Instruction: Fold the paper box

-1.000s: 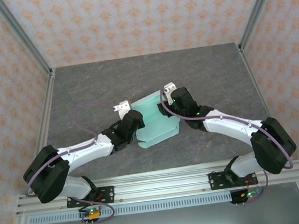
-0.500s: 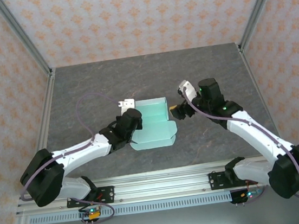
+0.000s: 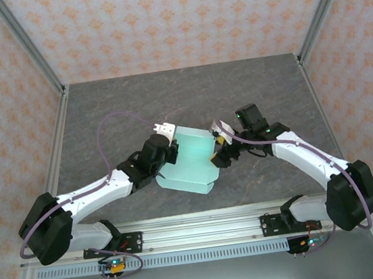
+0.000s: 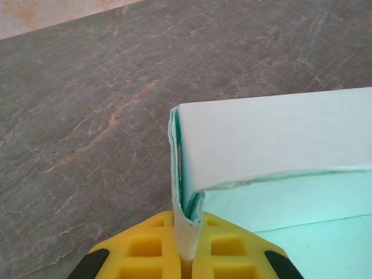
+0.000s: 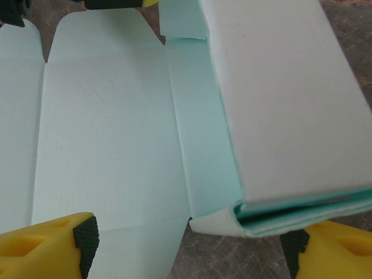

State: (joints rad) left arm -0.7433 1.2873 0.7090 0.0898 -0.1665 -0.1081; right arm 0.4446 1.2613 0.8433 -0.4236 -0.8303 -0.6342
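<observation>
Left end effector (image 4: 187, 258) was clamped on a raised edge of the paper box (image 3: 191, 163), the thin card pinched between its yellow fingers (image 4: 145, 251). The right end effector (image 5: 186, 247) had its fingers wide apart, with a folded corner of the box lying between them. The pale mint box was held above the grey surface (image 3: 249, 91) between the two arms, one long wall doubled over, its flat panels and flaps spread beside it.

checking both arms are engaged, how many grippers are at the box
2: left gripper pinches a wall of the box; right gripper sits open at the opposite side.
</observation>
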